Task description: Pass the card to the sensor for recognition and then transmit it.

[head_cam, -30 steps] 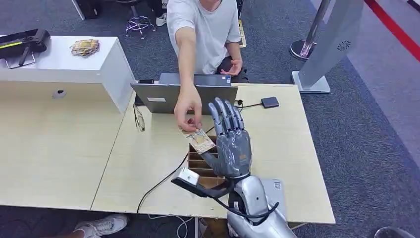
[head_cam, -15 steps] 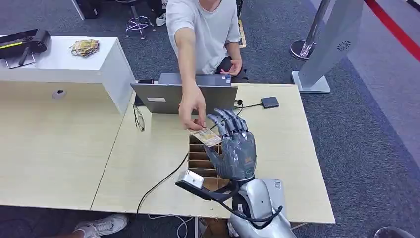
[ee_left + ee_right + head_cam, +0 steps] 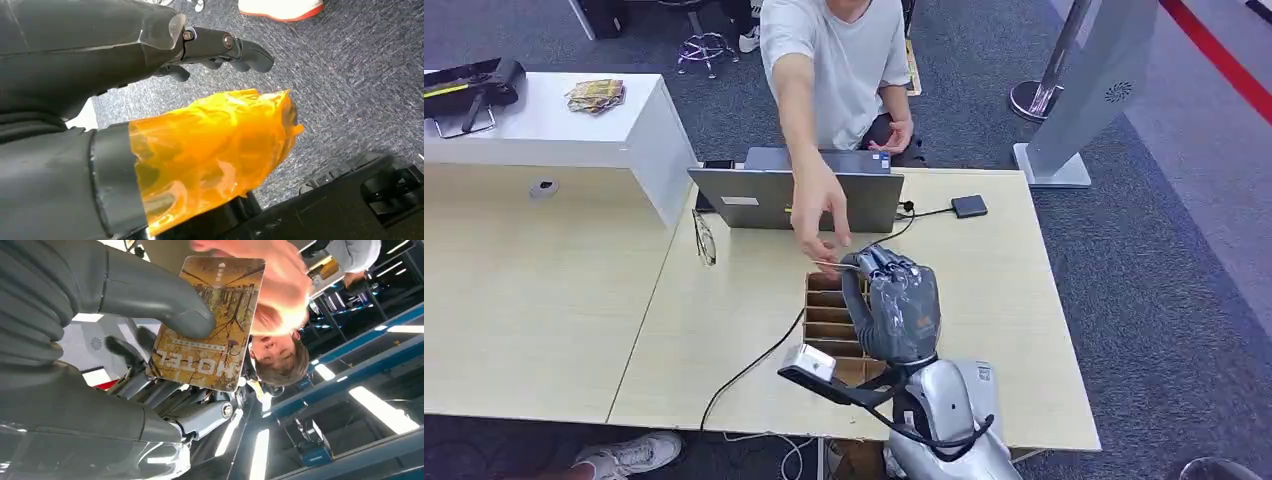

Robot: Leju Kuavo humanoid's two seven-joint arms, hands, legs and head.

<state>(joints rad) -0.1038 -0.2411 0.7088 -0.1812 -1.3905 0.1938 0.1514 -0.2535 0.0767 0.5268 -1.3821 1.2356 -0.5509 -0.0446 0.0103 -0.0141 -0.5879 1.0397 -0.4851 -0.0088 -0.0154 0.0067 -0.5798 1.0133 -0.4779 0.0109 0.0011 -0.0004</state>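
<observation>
One card [image 3: 212, 320] is pinched between the thumb and fingers of the right hand [image 3: 894, 300] above the tabletop [image 3: 984, 300], a person's hand [image 3: 819, 215] also touching it, so the handover seems underway, and next comes the sensor.

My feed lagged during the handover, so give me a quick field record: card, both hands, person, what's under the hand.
card: printed HOTEL, pinned by thumb against fingers
right hand: holds card, above divider box
person's hand: fingertips at card's far edge
left hand: hangs over carpet, holds nothing
table: laptop behind box
</observation>
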